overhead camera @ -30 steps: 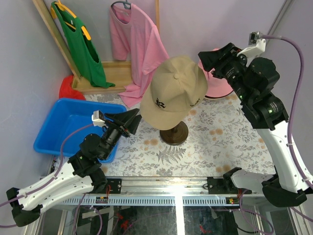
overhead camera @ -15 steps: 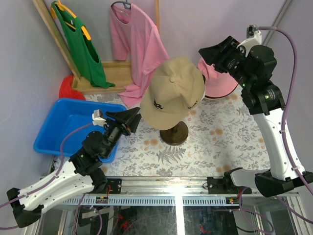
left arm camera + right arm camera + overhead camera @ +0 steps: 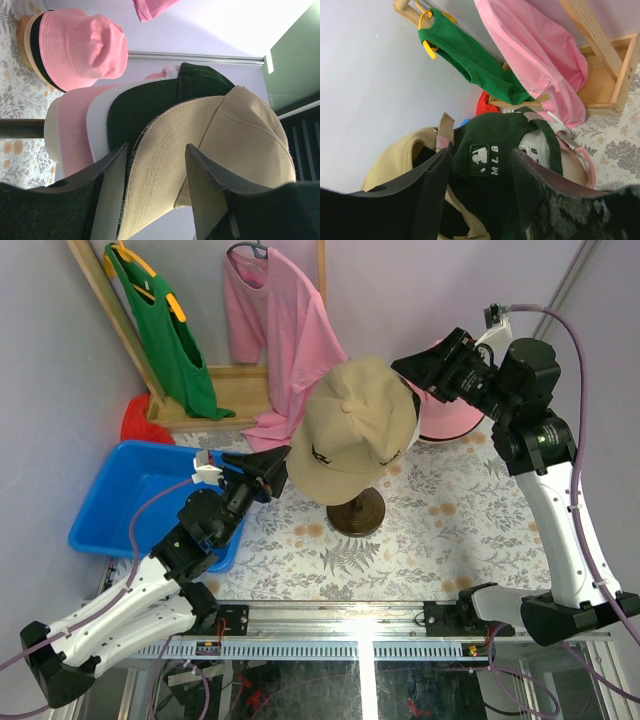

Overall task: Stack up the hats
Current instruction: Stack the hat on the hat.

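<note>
On the floral-print cloth of the table (image 3: 460, 520), near its middle, a stand with a round dark wooden foot (image 3: 357, 512) carries nested caps; the outermost is the tan cap (image 3: 350, 430), stiff cotton twill in stitched panels with a top button, dark lettering on the front and rows of stitching under its curved brim; beneath it the left wrist view shows the dark green cap (image 3: 150, 105), and under that a white cap, then the pink cap (image 3: 72, 135), each rim peeping out in turn; the green cap's back bears a small white embroidered logo with letters. The soft, rounded pink bucket hat (image 3: 82, 45) sits apart, toward the table's far right corner. The left gripper (image 3: 157, 150) has its jaws moderately parted and holds nothing; the tan brim shows between the fingers, just past their tips. The right gripper (image 3: 482, 150), jaws likewise parted and holding nothing, faces the back of the green cap. A blue plastic bin (image 3: 100, 510), rectangular with rounded corners, lies at the table's left edge. At the far edge a wooden rack (image 3: 235, 380) hangs a green shirt (image 3: 170, 350) and a pink shirt (image 3: 285, 340); the pink hem drapes onto the rack's base; a red cloth (image 3: 140, 420) lies by the far left corner.
</note>
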